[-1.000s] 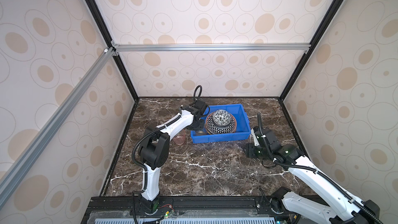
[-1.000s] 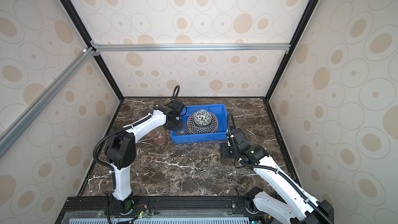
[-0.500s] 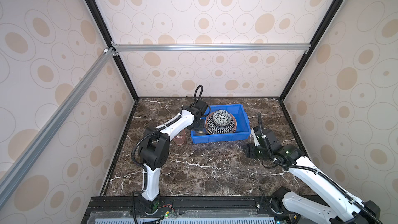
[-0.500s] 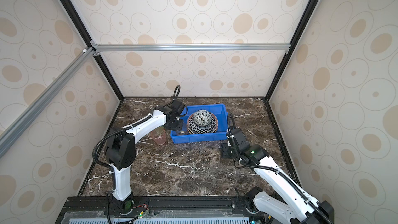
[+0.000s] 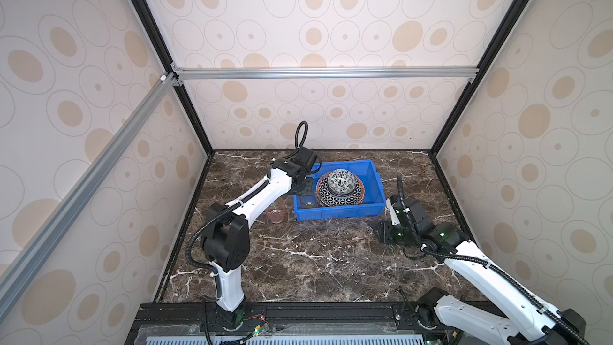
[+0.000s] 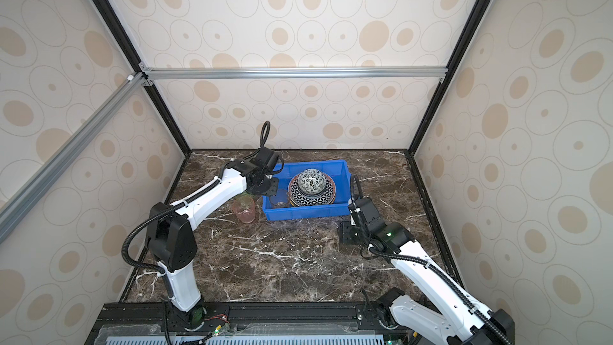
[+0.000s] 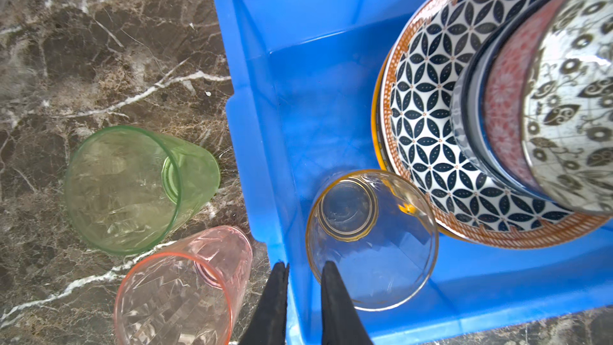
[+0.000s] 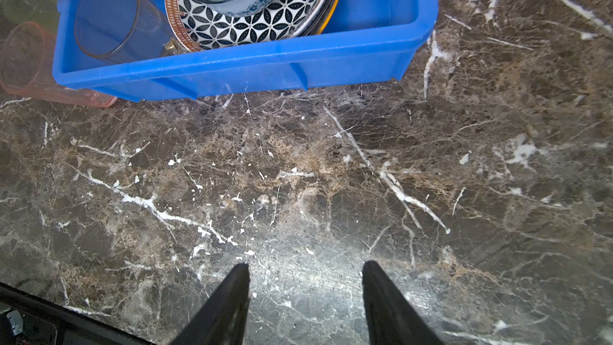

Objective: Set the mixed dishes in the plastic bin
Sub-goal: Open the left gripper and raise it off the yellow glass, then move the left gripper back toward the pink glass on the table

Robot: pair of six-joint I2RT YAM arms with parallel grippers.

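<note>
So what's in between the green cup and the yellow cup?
The side wall of the blue bin stands between them. The green cup is outside it and the yellow cup is inside. The left wrist view shows it best.

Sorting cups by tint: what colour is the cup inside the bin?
Clear with a yellow rim; the cup shows best in the left wrist view.

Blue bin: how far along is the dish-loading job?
Done: plates and bowls stacked in the blue bin, yellow cup standing inside. In hand: nothing; left gripper has let go of that cup and risen above its rim, jaws slightly apart. Remaining: green cup and pink cup on the table beside the bin.
</note>
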